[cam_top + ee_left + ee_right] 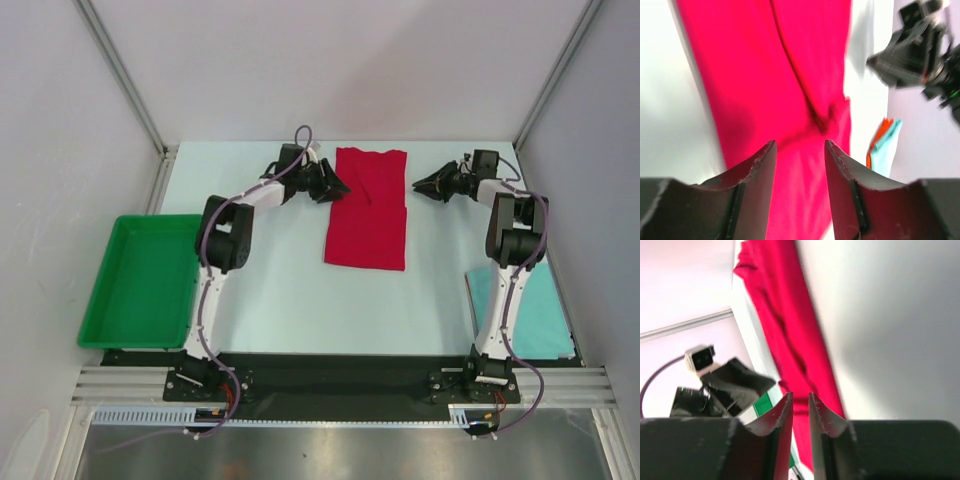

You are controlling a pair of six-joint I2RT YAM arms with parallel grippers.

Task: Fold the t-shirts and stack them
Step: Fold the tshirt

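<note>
Left claw parted, right claw barely parted

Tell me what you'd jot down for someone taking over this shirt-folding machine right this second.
Left gripper: open, empty, at the left edge of the red t-shirt, near its far end.
Right gripper: jaws only slightly apart, empty, just off the shirt's right edge.
Done: red t-shirt lies as a long narrow strip mid-table; teal t-shirt sits folded at the near right.
To do: fold the red one shorter and stack it with the teal.
</note>
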